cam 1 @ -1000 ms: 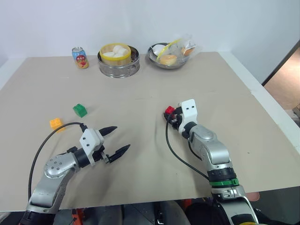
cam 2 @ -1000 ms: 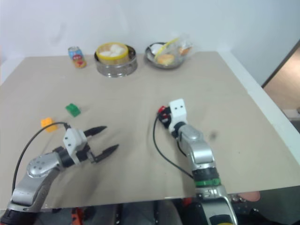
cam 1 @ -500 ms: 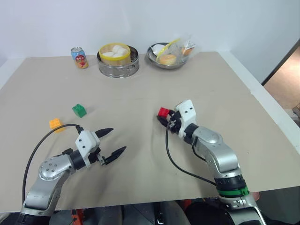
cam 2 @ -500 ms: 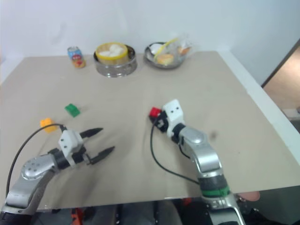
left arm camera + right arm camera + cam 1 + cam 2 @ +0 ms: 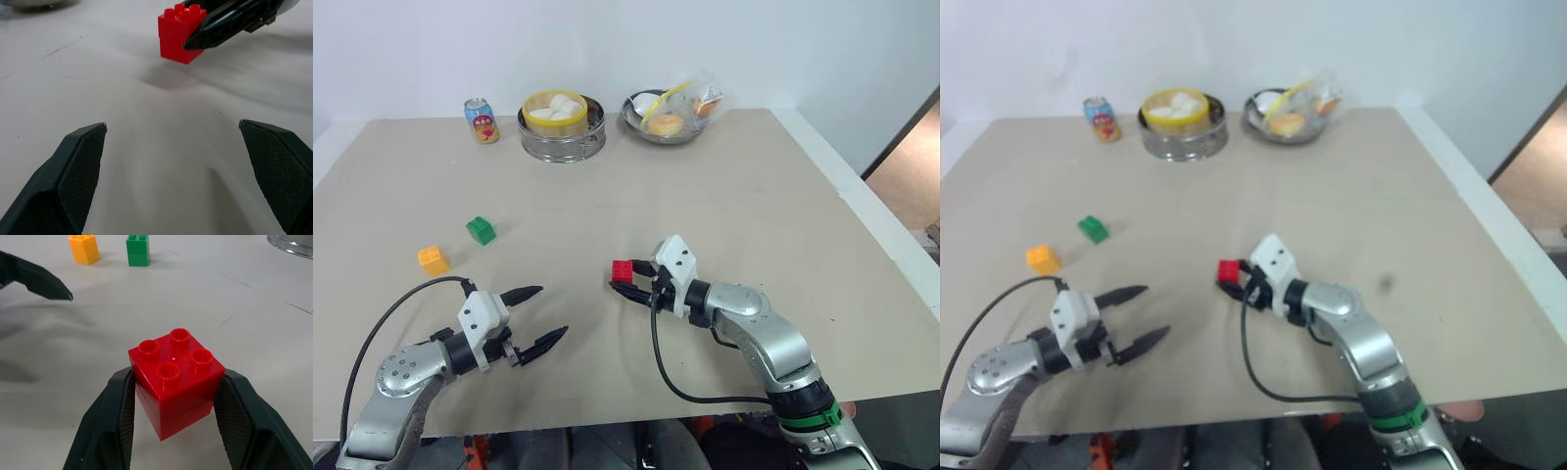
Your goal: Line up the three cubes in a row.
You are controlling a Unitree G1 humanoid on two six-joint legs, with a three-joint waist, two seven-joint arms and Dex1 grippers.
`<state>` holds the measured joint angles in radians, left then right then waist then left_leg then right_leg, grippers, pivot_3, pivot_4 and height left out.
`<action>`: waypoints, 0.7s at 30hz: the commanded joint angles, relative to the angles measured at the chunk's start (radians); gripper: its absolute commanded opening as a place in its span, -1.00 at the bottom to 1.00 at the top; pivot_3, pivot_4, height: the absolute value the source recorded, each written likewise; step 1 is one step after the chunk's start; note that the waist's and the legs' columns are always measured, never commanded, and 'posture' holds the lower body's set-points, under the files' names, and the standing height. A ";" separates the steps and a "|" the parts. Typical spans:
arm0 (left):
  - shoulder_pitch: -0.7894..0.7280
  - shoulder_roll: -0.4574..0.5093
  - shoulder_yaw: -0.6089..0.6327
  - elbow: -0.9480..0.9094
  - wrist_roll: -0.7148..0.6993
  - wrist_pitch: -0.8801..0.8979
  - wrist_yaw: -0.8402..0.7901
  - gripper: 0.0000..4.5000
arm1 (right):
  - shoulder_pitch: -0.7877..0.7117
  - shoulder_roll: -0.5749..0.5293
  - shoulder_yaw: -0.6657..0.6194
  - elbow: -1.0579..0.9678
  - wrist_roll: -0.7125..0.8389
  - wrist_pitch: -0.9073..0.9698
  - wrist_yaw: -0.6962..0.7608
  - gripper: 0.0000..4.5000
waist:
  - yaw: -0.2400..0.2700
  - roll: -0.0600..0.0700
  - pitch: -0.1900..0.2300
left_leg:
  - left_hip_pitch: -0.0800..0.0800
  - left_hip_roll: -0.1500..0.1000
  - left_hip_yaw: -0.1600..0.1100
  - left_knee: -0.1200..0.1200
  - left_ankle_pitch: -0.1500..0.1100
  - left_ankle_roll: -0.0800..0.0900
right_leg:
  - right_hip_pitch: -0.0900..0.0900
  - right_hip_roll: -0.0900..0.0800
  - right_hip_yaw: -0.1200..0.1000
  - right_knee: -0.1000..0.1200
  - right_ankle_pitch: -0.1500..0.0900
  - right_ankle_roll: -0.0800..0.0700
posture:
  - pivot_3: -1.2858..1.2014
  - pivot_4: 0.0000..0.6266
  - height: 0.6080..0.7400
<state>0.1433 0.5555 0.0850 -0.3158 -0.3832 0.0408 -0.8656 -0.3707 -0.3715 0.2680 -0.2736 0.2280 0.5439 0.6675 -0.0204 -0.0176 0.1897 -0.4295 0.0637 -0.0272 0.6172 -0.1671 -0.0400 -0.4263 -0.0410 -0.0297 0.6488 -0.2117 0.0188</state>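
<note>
My right gripper [image 5: 628,277] is shut on the red cube [image 5: 623,270], holding it just above the table near the middle; the right wrist view shows the red cube [image 5: 175,379] clamped between both fingers, studs up. The green cube [image 5: 481,230] and the yellow-orange cube [image 5: 433,259] sit on the table at the left, a short gap between them. My left gripper [image 5: 540,315] hangs open and empty near the front left, pointing toward the red cube [image 5: 181,32].
At the back of the table [image 5: 754,196] stand a small drink can [image 5: 481,119], a metal steamer with buns [image 5: 560,124] and a metal bowl of wrapped food [image 5: 670,112]. The table's right edge runs well away from my right arm.
My right gripper has carried the red cube to the left and toward me, turning to point left. My left gripper has drawn back slightly and stays open.
</note>
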 commanded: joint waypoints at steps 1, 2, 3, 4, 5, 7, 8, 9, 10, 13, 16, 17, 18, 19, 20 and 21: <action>0.017 -0.005 0.023 -0.060 -0.013 -0.025 0.016 1.00 | -0.001 0.000 0.009 -0.037 -0.001 -0.024 0.012 -0.22 | 0.000 0.000 0.000 | 0.000 0.000 0.000 0.000 0.000 0.000 | 0.000 0.000 0.000 0.000 0.000 0.000 | 0.03 -0.52 1.00; 0.019 -0.005 0.023 -0.063 -0.015 -0.024 0.016 1.00 | 0.000 -0.001 0.009 -0.036 0.000 -0.025 0.015 -0.22 | 0.000 0.000 0.000 | 0.000 0.000 0.000 0.000 0.000 0.000 | 0.000 0.000 0.000 0.000 0.000 0.000 | 0.03 -0.52 1.00; 0.018 -0.005 0.024 -0.066 -0.018 -0.021 0.018 1.00 | 0.000 -0.008 0.009 -0.030 -0.004 -0.033 0.022 -0.22 | 0.000 0.000 0.000 | 0.000 0.000 0.000 0.000 0.000 0.000 | 0.000 0.000 0.000 0.000 0.000 0.000 | 0.03 -0.52 1.00; 0.017 -0.005 0.024 -0.068 -0.019 -0.019 0.020 1.00 | 0.000 -0.013 0.010 -0.025 -0.006 -0.040 0.027 -0.22 | 0.000 0.000 0.000 | 0.000 0.000 0.000 0.000 0.000 0.000 | 0.000 0.000 0.000 0.000 0.000 0.000 | 0.03 -0.52 1.00; 0.016 -0.004 0.023 -0.069 -0.020 -0.016 0.021 1.00 | 0.001 -0.016 0.009 -0.020 -0.008 -0.045 0.031 -0.22 | 0.000 0.000 0.000 | 0.000 0.000 0.000 0.000 0.000 0.000 | 0.000 0.000 0.000 0.000 0.000 0.000 | 0.03 -0.52 1.00; 0.013 -0.001 0.024 -0.068 -0.023 -0.014 0.022 1.00 | 0.000 -0.016 0.010 -0.013 -0.010 -0.050 0.034 -0.22 | 0.000 0.000 0.000 | 0.000 0.000 0.000 0.000 0.000 0.000 | 0.000 0.000 0.000 0.000 0.000 0.000 | 0.03 -0.52 1.00; 0.010 0.001 0.024 -0.066 -0.023 -0.013 0.022 1.00 | -0.001 -0.015 0.011 -0.011 -0.008 -0.047 0.036 -0.22 | 0.000 0.000 0.000 | 0.000 0.000 0.000 0.000 0.000 0.000 | 0.000 0.000 0.000 0.000 0.000 0.000 | 0.03 -0.52 1.00; 0.008 0.002 0.024 -0.064 -0.023 -0.013 0.023 1.00 | 0.000 -0.013 0.013 -0.009 -0.008 -0.047 0.039 -0.22 | 0.000 0.000 0.000 | 0.000 0.000 0.000 0.000 0.000 0.000 | 0.000 0.000 0.000 0.000 0.000 0.000 | 0.03 -0.52 1.00; 0.007 0.003 0.024 -0.064 -0.021 -0.013 0.025 1.00 | 0.001 -0.011 0.014 -0.008 -0.008 -0.046 0.040 -0.22 | 0.000 0.000 0.000 | 0.000 0.000 0.000 0.000 0.000 0.000 | 0.000 0.000 0.000 0.000 0.000 0.000 | 0.03 -0.52 1.00; 0.001 0.004 0.022 -0.063 -0.020 -0.012 0.030 1.00 | 0.006 -0.003 0.017 0.000 0.002 -0.045 0.052 -0.22 | 0.000 0.000 0.000 | 0.000 0.000 0.000 0.000 0.000 0.000 | 0.000 0.000 0.000 0.000 0.000 0.000 | 0.03 -0.52 1.00; -0.003 0.006 0.020 -0.062 -0.026 -0.007 0.027 1.00 | 0.003 0.004 0.021 0.018 0.002 -0.049 0.063 -0.22 | 0.000 0.000 0.000 | 0.000 0.000 0.000 0.000 0.000 0.000 | 0.000 0.000 0.000 0.000 0.000 0.000 | 0.03 -0.52 1.00; -0.003 0.007 0.018 -0.065 -0.032 -0.005 0.020 1.00 | 0.000 0.002 0.025 0.027 -0.003 -0.056 0.072 -0.22 | 0.000 0.000 0.000 | 0.000 0.000 0.000 0.000 0.000 0.000 | 0.000 0.000 0.000 0.000 0.000 0.000 | 0.03 -0.52 1.00; -0.002 0.008 0.016 -0.070 -0.044 -0.001 0.011 1.00 | -0.002 0.002 0.029 0.035 -0.007 -0.065 0.080 -0.22 | 0.000 0.000 0.000 | 0.000 0.000 0.000 0.000 0.000 0.000 | 0.000 0.000 0.000 0.000 0.000 0.000 | 0.03 -0.52 1.00; 0.000 0.010 0.015 -0.077 -0.054 0.005 0.005 1.00 | -0.003 0.002 0.031 0.040 -0.006 -0.068 0.086 -0.22 | 0.000 0.000 0.000 | 0.000 0.000 0.000 0.000 0.000 0.000 | 0.000 0.000 0.000 0.000 0.000 0.000 | 0.03 -0.52 1.00; 0.001 0.009 0.016 -0.087 -0.075 0.007 -0.006 1.00 | -0.005 0.001 0.033 0.044 -0.004 -0.065 0.094 -0.22 | 0.000 0.000 0.000 | 0.000 0.000 0.000 0.000 0.000 0.000 | 0.000 0.000 0.000 0.000 0.000 0.000 | 0.03 -0.52 1.00; 0.003 0.007 0.014 -0.109 -0.099 0.014 -0.014 1.00 | -0.007 0.000 0.038 0.048 -0.003 -0.063 0.103 -0.22 | 0.000 0.000 0.000 | 0.000 0.000 0.000 0.000 0.000 0.000 | 0.000 0.000 0.000 0.000 0.000 0.000 | 0.03 -0.52 1.00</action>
<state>0.1458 0.5560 0.0853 -0.3521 -0.4378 0.0538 -0.8633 -0.3640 -0.3729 0.3051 -0.2105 0.2168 0.4972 0.7502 -0.0206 -0.0176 0.1898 -0.4294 0.0638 -0.0274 0.6172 -0.1672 -0.0401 -0.4265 -0.0406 -0.0298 0.6488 -0.2118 0.0187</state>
